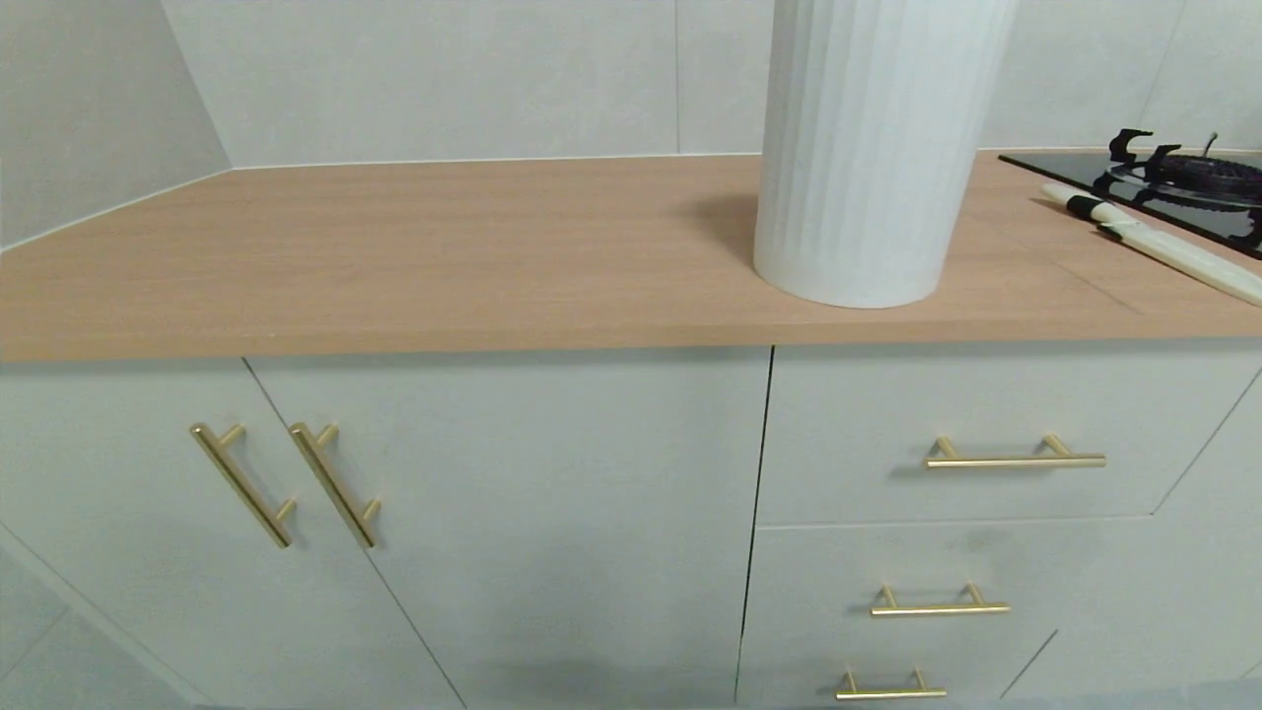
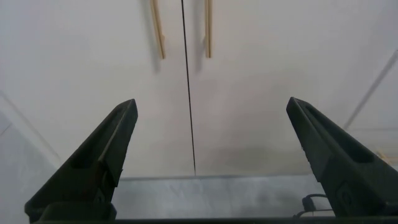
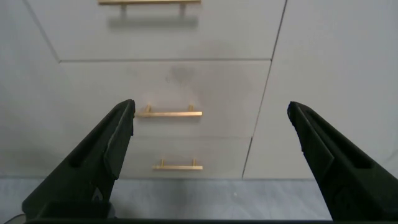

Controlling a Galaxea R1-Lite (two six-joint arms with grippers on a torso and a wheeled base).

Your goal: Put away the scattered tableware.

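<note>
A cream knife-like utensil with a black band [image 1: 1149, 240] lies on the wooden countertop [image 1: 444, 256] at the far right, by the hob. A tall white ribbed container [image 1: 868, 148] stands on the counter right of centre. My left gripper [image 2: 211, 115] is open and empty, low in front of the cabinet doors with two gold handles [image 2: 160, 28]. My right gripper [image 3: 211, 118] is open and empty, facing the drawer fronts and their gold handles [image 3: 169, 114].
A black gas hob [image 1: 1183, 187] sits at the counter's right end. Below the counter are two cabinet doors [image 1: 444, 513] on the left and three stacked drawers [image 1: 986, 444] on the right, all shut. Tiled walls close the back and left.
</note>
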